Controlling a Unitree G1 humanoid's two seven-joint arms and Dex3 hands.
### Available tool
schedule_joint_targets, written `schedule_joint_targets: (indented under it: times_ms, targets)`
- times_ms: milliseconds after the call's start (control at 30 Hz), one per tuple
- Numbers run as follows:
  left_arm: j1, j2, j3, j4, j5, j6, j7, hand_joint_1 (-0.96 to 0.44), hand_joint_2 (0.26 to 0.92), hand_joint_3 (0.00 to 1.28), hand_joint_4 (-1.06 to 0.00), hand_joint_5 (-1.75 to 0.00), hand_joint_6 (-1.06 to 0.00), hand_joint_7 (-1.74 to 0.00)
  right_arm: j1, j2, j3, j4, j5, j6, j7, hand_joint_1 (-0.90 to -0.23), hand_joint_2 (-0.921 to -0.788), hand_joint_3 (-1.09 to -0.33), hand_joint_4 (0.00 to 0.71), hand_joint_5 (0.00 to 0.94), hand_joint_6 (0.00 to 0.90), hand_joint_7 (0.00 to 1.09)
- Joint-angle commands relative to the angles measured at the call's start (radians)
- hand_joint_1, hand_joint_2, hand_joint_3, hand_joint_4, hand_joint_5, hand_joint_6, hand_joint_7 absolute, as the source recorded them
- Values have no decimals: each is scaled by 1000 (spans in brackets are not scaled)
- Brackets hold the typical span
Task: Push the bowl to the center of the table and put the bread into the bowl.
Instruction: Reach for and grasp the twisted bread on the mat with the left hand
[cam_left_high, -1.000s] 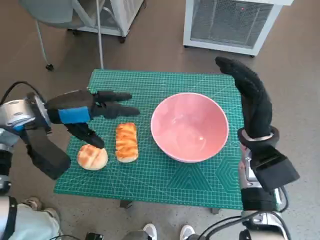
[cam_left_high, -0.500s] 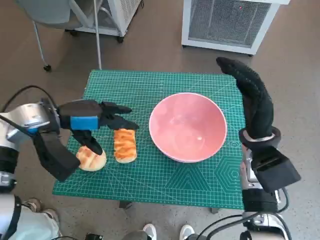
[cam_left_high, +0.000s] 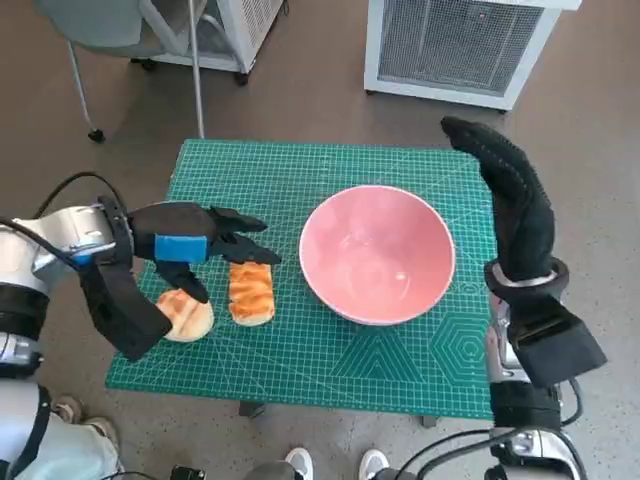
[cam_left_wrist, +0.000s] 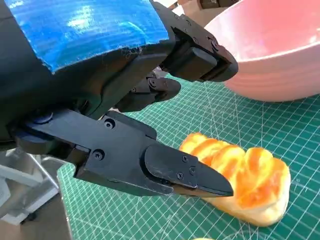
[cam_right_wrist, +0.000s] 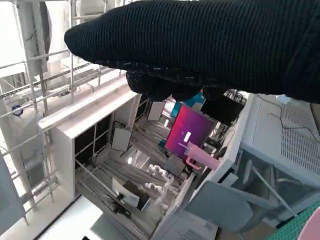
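Left hand hovers over the long loaf, fingers spread wide, holding nothing. In the wrist view the thumb tip sits just above the loaf, w/ the upper fingers out toward the bowl; can't tell if anything touches yet. Right hand stands upright just beside the bowl's far-right rim, fingers curved and together, gripping nothing; its wrist cam shows only glove and room, and the hand is clear of the bowl.

Bowl sits on the green mat, a bit right of middle by the look of it. Loaf lies left of it, near but apart. Round bun lies beside the loaf, partly under the left forearm.

Risks, as I judge them:
- Thumb comes down on top of the loaf instead of beside it: squashes the bread or skids it away, no grip.
- Fingers close too wide and catch the bun too, or the forearm drags the bun toward the mat's near edge.
- Upper fingers clip the bowl rim on the lift and tip or shove the bowl.
- If the right hand comes down and pushes, the bowl may slide into the loaf or the left fingers.
- Loaf is soft and glossy: a weak pinch could drop it short of the bowl.
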Motion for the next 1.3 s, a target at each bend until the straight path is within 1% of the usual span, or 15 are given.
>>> schedule_joint_targets:
  times_ms: [33,367,633,800,967,1300]
  targets:
    - [-33,-15,-36,34,40,11,52,-124,780,9,-264,-8,-409,-10,31,-5,0,-9,-12,16,-12,-695,-921,-812,269,11,-1,678]
    - [-68,-56,-88,117,60,39,112,-119,788,8,-290,-13,-434,-18,51,-3,3,-32,-19,23,-27,-692,-921,-814,269,11,-1,675]
    - [-85,-88,-142,171,94,78,159,-87,799,8,-308,-13,-449,-21,77,-2,5,-80,-10,51,-31,-689,-921,-815,268,10,-1,674]
    - [-91,-106,-178,182,114,95,169,-86,802,7,-328,-16,-464,-24,91,-2,4,-106,-14,68,-36,-689,-921,-815,264,8,-1,666]
    - [-97,-121,-204,200,120,107,167,-54,809,8,-350,-18,-472,-23,102,-1,5,-125,-19,80,-43,-693,-921,-815,260,6,-1,659]
    - [-102,-128,-249,218,132,148,158,-8,831,13,-371,-11,-479,-17,112,-5,4,-142,-28,90,-56,-692,-921,-819,258,5,-1,657]
